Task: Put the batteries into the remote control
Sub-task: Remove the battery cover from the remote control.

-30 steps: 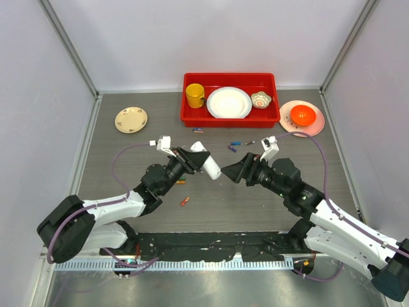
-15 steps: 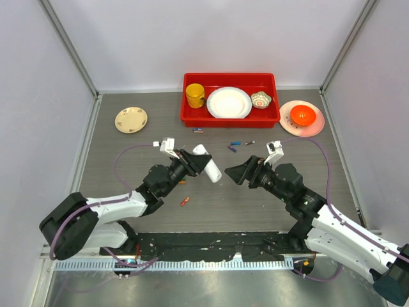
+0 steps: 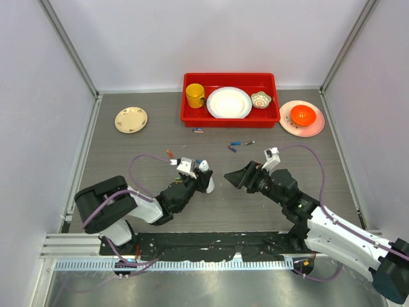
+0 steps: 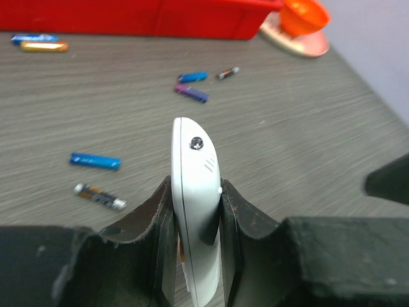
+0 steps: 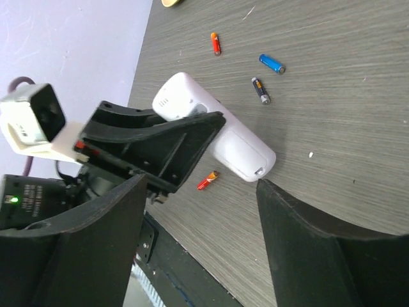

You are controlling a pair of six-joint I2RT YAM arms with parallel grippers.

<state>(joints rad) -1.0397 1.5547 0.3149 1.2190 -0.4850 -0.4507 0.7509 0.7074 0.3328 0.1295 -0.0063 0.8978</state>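
My left gripper (image 3: 197, 180) is shut on the white remote control (image 3: 206, 174), which it holds on edge by its long sides just above the table. The remote fills the middle of the left wrist view (image 4: 195, 185). In the right wrist view the remote (image 5: 220, 131) shows a plain white face, and its free end points at my right gripper (image 3: 234, 179). That gripper is open, empty and a short way to the right. Loose batteries lie around: a blue one (image 4: 94, 161), a dark one (image 4: 99, 196), a blue and purple pair (image 3: 234, 146), and a red-orange one (image 5: 208, 180).
A red tray (image 3: 189, 117) at the back holds a yellow mug (image 3: 195, 95), a white plate and a small bowl. An orange bowl (image 3: 302, 115) sits on a pink plate at the back right. A beige plate (image 3: 131, 119) lies at the back left. Two more batteries (image 3: 198, 130) lie before the tray.
My left arm has come nearly straight down, bringing the remote lower. My right gripper has shifted slightly nearer and stays open.
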